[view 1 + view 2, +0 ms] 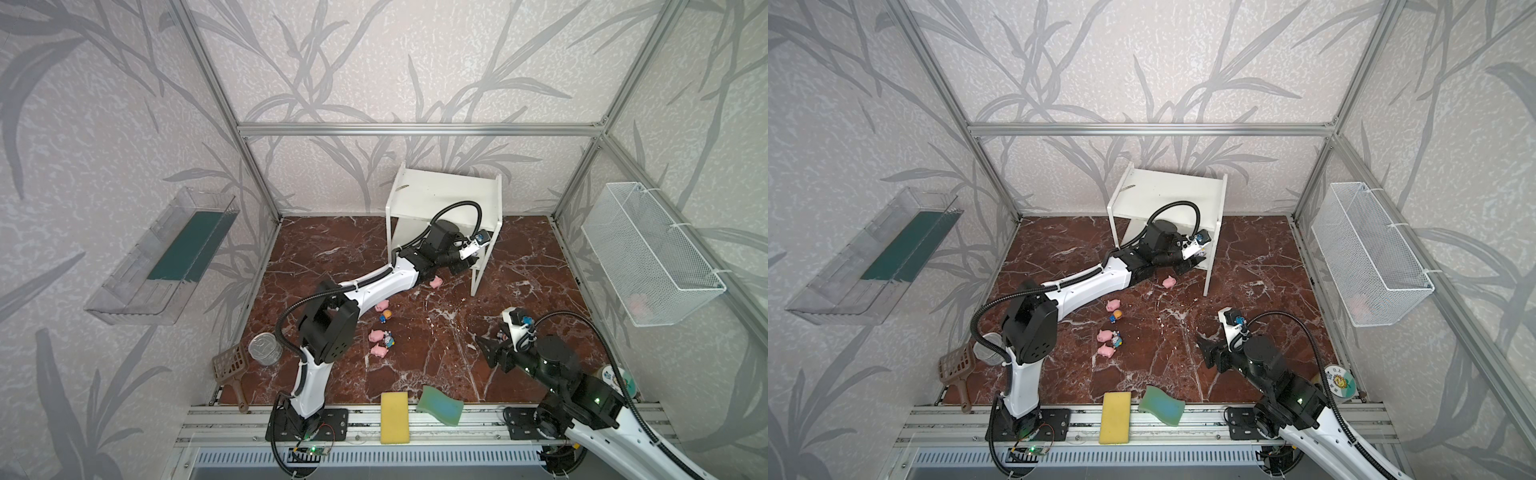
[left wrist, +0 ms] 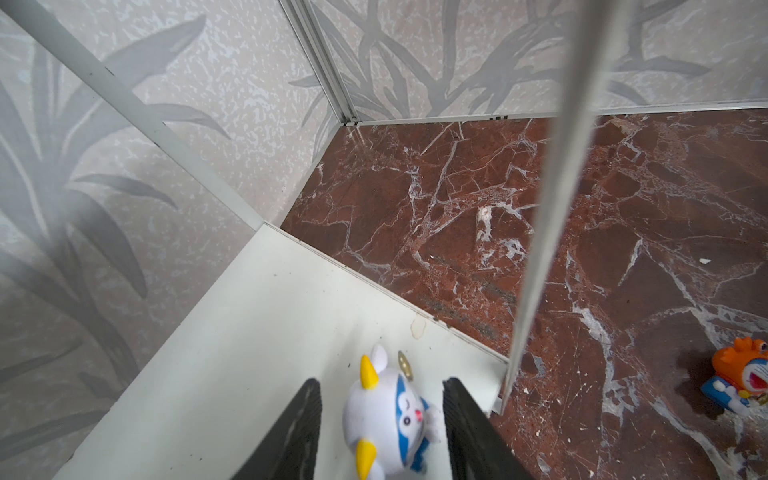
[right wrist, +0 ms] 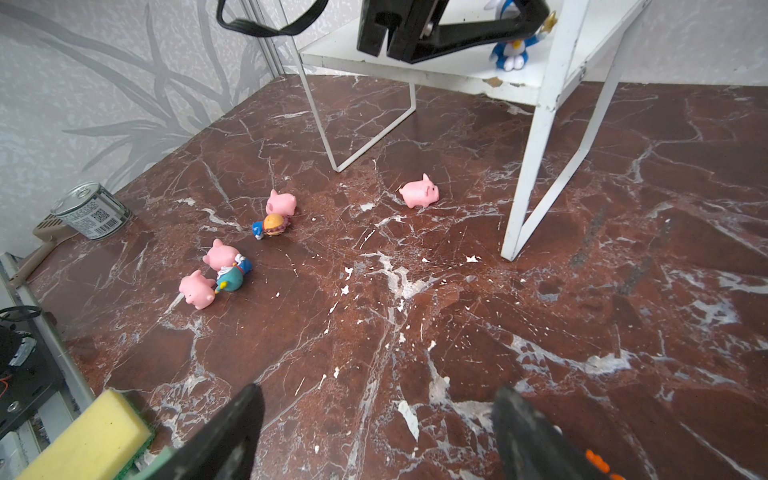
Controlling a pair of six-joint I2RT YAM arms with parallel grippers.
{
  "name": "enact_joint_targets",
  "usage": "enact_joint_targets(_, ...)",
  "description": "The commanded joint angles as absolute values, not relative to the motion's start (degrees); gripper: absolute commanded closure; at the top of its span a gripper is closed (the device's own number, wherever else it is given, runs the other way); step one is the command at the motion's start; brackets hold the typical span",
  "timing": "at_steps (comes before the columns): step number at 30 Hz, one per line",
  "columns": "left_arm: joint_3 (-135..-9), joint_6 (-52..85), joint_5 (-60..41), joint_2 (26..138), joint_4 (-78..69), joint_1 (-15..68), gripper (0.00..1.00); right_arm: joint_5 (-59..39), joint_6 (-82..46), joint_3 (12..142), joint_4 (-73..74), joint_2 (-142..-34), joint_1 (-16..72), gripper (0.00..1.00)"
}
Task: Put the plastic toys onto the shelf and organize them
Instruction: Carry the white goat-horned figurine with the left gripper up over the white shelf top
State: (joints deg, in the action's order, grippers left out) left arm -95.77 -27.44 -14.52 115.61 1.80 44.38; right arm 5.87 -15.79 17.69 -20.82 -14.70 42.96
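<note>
The white two-tier shelf (image 1: 440,195) stands at the back of the worktop (image 1: 519,291). On its lower board, near the front right corner, a white-and-blue horned figurine (image 2: 386,411) stands upright. A lone pig (image 3: 419,192) stands on the worktop by the shelf's front legs. A second pig (image 3: 282,202) sits just beside an orange-headed figurine (image 3: 272,224) lying on its side. Two more pigs (image 3: 220,254) flank a blue-and-teal figurine (image 3: 232,276), seemingly tipped over. An orange-crowned figurine (image 2: 739,374) lies past the shelf's right side, well apart.
</note>
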Motion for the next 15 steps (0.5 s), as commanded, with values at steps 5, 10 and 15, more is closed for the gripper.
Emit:
enact_joint_targets(5, -97.3, -28.3, -12.8, 115.7, 1.1, 44.1, 0.46, 5.1, -15.4, 17.0, -18.7, -15.2, 43.1, 0.14)
enact_joint_targets(10, -95.7, -28.6, -12.3, 114.5, 1.3, 44.1, 0.44, 4.8, -15.2, 16.9, -17.6, -16.0, 43.2, 0.14)
enact_joint_targets(15, -94.1, -28.5, -12.2, 113.5, 1.5, 43.8, 0.43, 4.5, -15.2, 16.8, -16.8, -16.8, 43.2, 0.14)
